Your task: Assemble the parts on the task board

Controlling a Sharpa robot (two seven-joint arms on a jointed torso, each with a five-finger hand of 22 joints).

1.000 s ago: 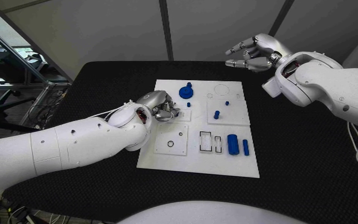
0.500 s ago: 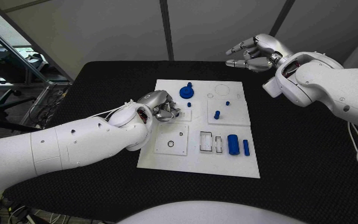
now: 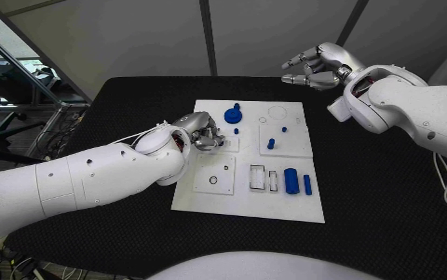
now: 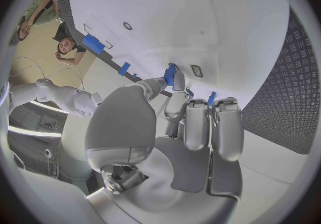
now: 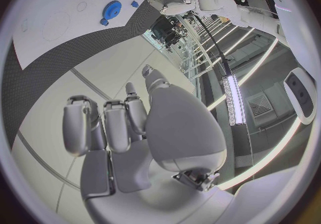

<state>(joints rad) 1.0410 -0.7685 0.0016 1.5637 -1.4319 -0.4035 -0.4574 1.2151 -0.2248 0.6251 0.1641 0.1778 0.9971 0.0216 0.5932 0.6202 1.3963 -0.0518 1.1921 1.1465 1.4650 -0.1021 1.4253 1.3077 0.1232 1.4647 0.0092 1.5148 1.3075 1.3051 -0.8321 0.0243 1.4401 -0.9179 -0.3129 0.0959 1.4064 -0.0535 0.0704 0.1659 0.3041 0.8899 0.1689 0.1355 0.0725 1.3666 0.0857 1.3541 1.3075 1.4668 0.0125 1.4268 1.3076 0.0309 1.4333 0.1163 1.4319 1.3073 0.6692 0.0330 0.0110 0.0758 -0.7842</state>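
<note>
**Left hand over the board, right hand raised at the far edge**

The white task board (image 3: 250, 163) lies in the middle of the black bench (image 3: 373, 183). The left hand (image 3: 200, 132) hovers over the board's left side, fingers curled down above the surface; in the left wrist view a small blue part (image 4: 171, 74) sits right at its fingertips (image 4: 179, 80), and I cannot tell whether the hand grasps it or only touches it. The right hand (image 3: 315, 66) hangs in the air above the far right edge of the bench, well apart from the board, fingers loosely spread and holding nothing.

On the far part of the board a round blue gear (image 3: 233, 114) stands just right of the left hand, with a small blue peg (image 3: 236, 130) near it. Further right, a short blue pin (image 3: 271, 143) stands upright in the right-hand plate. Toward the near right corner, a blue cylinder (image 3: 291, 180) and a thinner blue bar (image 3: 307, 183) lie side by side. Just left of them are two rectangular slots (image 3: 256, 176), and left again a small round hole (image 3: 213, 180).
</note>
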